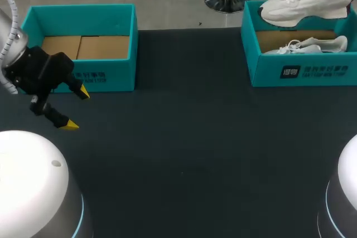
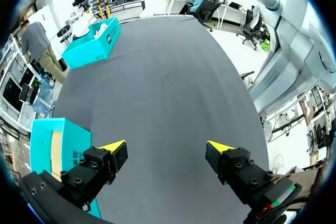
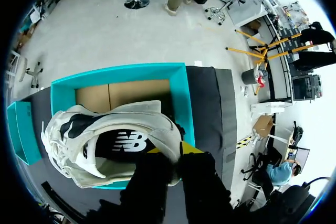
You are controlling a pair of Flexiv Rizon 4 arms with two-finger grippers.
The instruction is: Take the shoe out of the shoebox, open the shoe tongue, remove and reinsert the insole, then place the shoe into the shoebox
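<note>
Dark table (image 1: 184,154), 2 teal shoeboxes (image 1: 262,65) well apart

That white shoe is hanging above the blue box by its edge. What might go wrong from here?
1. The right claw pinches the shoe only by the rim of its opening, so it might slip and drop.
2. It hangs above the shoebox, where a second shoe lies; a fall could land on that or catch the box wall.

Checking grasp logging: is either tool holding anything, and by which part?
Right tool grips the white sneaker by its heel collar, above the teal shoebox. Left tool is open and holds nothing.
</note>
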